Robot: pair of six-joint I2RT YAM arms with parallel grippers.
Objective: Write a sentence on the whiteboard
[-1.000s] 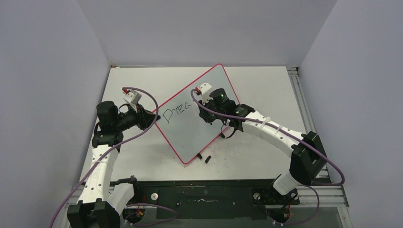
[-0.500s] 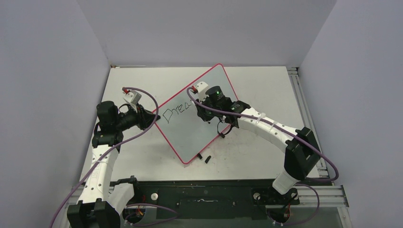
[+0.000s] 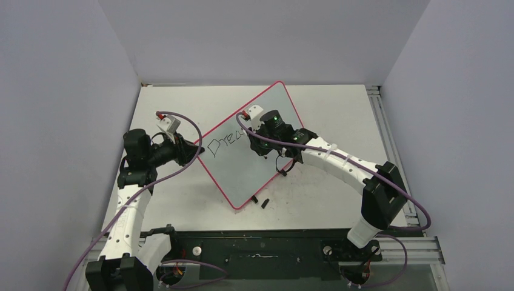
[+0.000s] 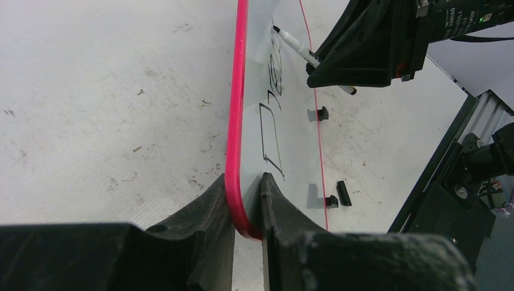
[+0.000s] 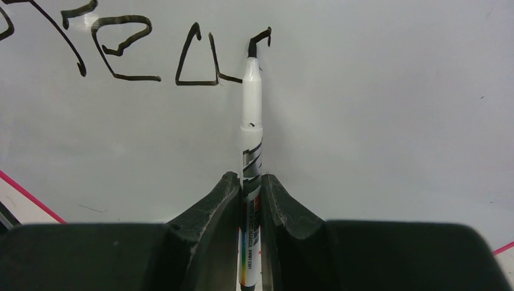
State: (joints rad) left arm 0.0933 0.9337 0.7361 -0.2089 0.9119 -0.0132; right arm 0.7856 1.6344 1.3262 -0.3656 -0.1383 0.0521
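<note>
- Whiteboard (image 3: 251, 173): a large white board with a thin pink-red rim and rounded corners. It sits diagonally in the middle of the scuffed white surface (image 3: 339, 115), one corner pointing to the back wall and one toward the arm bases.
- Black handwriting, the sentence (image 3: 223, 143), runs in a slanted row across the left part of the whiteboard. It reads "Drea" so far, followed by a short hooked stroke.
- A white marker (image 5: 251, 121) with a black tip touches the board right at the end of that hooked stroke, just after the letter "a".
- The right gripper (image 5: 247, 179) is clenched around the marker's printed barrel. One black finger presses each side, and the tip points away from the wrist camera.
- The left gripper (image 4: 245, 182) is clamped on the board's left corner. The pink-red rim is pinched between its two black fingers, one on the written face and one on the back.
- Two small black feet (image 4: 322, 113) show along the board's near-right edge in the left wrist view.
- A separate small black piece (image 3: 265, 203) lies on the surface just beside the board's nearest corner. What it is cannot be made out.
- The right arm (image 3: 345, 167), white with black joints, curves in from the lower right and reaches over the board. The left arm (image 3: 128, 206) rises along the left side. A purple cable runs along each.
- Plain grey walls enclose the surface on the left, back and right.
</note>
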